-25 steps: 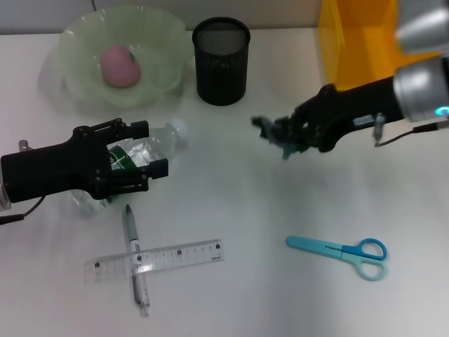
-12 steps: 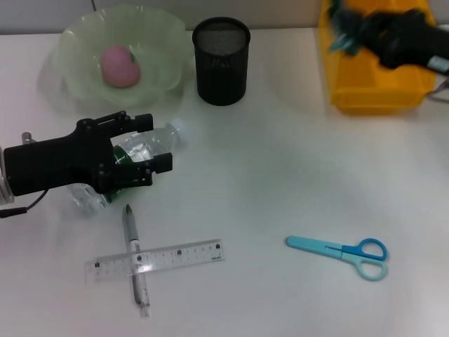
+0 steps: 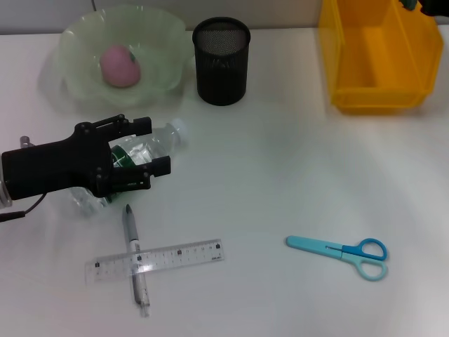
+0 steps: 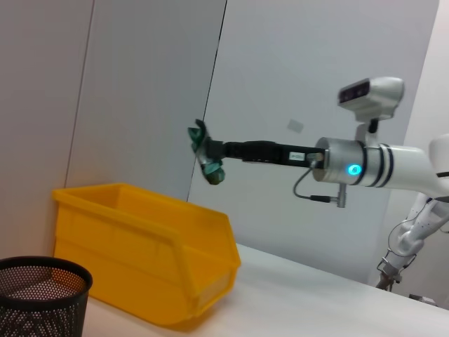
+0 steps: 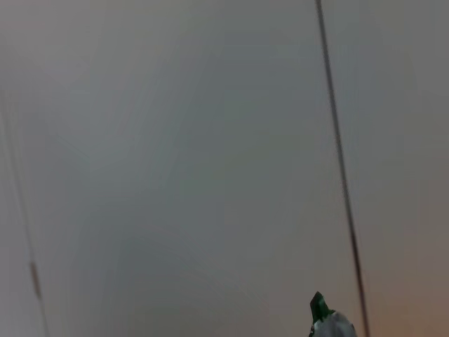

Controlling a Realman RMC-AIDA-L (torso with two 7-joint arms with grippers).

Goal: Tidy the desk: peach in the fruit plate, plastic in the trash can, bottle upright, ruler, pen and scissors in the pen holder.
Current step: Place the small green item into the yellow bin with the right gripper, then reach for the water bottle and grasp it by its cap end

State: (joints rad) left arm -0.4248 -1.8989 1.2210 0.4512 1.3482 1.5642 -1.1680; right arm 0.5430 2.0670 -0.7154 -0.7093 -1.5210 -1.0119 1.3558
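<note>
Left claw [image 3: 144, 156]: centre-left of the head view, low over the bench [image 3: 266, 175], jaws spread in the air above the bottle [image 3: 151, 144], which lies on its side. No contact with the plastic; no grip yet by my reading.

Right claw [image 4: 208, 153]: seen from the left wrist camera raised in the air above the yellow bin [image 4: 144, 242], clamped on a crumpled green-and-white scrap of plastic [image 4: 210, 168]. In the head view only a dark sliver of it shows at the upper right corner.

Outward from there: peach [image 3: 120, 65] already in the pale green plate [image 3: 77, 38], upper left. Black mesh holder [image 3: 221, 60] upper centre, nothing in it that I can see. Pen [image 3: 135, 260] and clear ruler [image 3: 154, 260] crossed at lower left; blue scissors [image 3: 339, 250] lower right.

Step in hand, as I judge it: drop the scrap.
- Release only once the scrap hangs squarely over the bin's mouth.
- Open wide; light film may cling to a finger.
- For the bottle, close near its middle, then tip it onto its base.
</note>
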